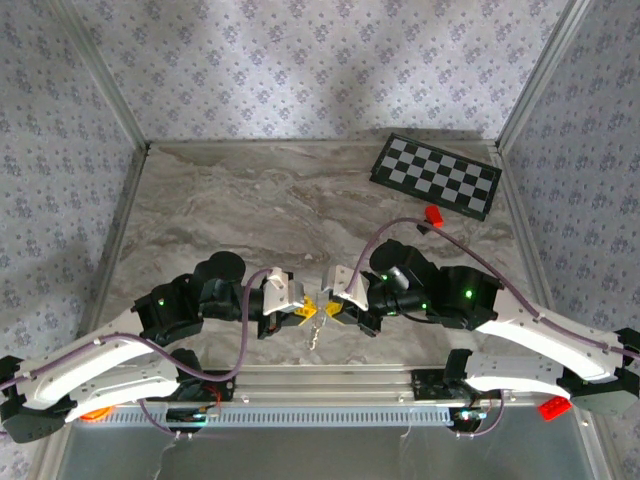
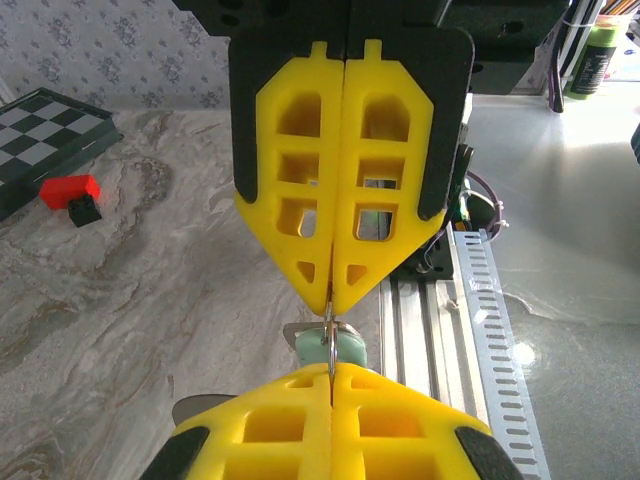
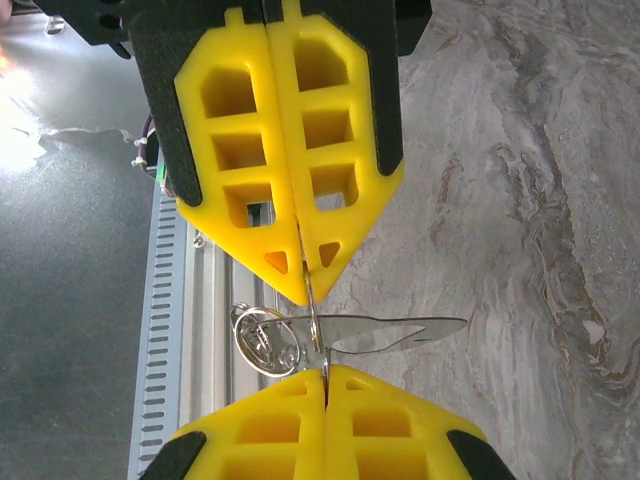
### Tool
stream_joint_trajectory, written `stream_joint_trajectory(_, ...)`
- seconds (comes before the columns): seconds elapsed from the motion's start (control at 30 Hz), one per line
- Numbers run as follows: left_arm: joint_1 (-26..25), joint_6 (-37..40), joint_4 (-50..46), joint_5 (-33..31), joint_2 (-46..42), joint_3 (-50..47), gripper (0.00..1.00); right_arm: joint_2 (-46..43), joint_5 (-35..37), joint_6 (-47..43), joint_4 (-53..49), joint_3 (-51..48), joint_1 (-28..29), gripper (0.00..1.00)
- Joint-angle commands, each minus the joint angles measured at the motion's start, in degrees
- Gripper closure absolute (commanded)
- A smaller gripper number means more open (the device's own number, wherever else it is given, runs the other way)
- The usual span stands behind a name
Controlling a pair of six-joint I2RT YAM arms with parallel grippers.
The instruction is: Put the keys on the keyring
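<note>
1. Left gripper [image 1: 305, 313]: clenched, yellow fingers pressed together along their seam. In the left wrist view it sits at the bottom edge [image 2: 330, 378], with a thin metal wire entering the seam at the tips.
2. Right gripper [image 1: 332, 308]: also clenched, and tip to tip with the left one. The left wrist view shows it head-on [image 2: 330, 298], and the right wrist view shows it at the bottom [image 3: 325, 372], facing the left gripper [image 3: 305, 288].
3. Keyring [image 3: 315, 322]: a thin silvery ring seen edge-on, spanning the small gap between the two sets of tips. Both grippers pinch it. Small coiled links hang off it on the side towards the rail. The left wrist view shows it as a vertical wire [image 2: 328, 338].
4. Key [image 2: 350, 348]: its pale mint-green head sits just behind the ring, between the two grippers. A flat silvery blade [image 3: 400, 330] juts out sideways over the marble. Whether it is threaded on the ring or only resting against it is not clear. From above it is a small pale speck below the tips [image 1: 316, 332].
5. Worktop [image 1: 250, 200]: grey-veined marble surface, with the grippers held above its near edge.
6. Aluminium rail [image 1: 330, 380]: slotted and mounted along the near edge, just below the grippers.
7. Chessboard [image 1: 435, 176]: lies flat at the far right, well apart from the grippers.
8. Red block [image 1: 434, 214]: sits just beside the near edge of the chessboard.
</note>
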Motion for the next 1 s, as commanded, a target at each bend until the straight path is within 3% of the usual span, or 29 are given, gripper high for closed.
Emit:
stream_joint_trajectory(0.0, -0.28, 0.7, 2.51, 0.0, 0.16, 0.54, 1.0, 0.18, -1.05, -0.6, 0.56, 1.49, 0.23, 1.0)
stream_joint_trajectory(0.97, -0.27, 0.66, 3.52, -2.07, -0.96, -0.14, 1.0, 0.07, 2.75, 0.1, -1.65, 1.24, 0.21, 1.0)
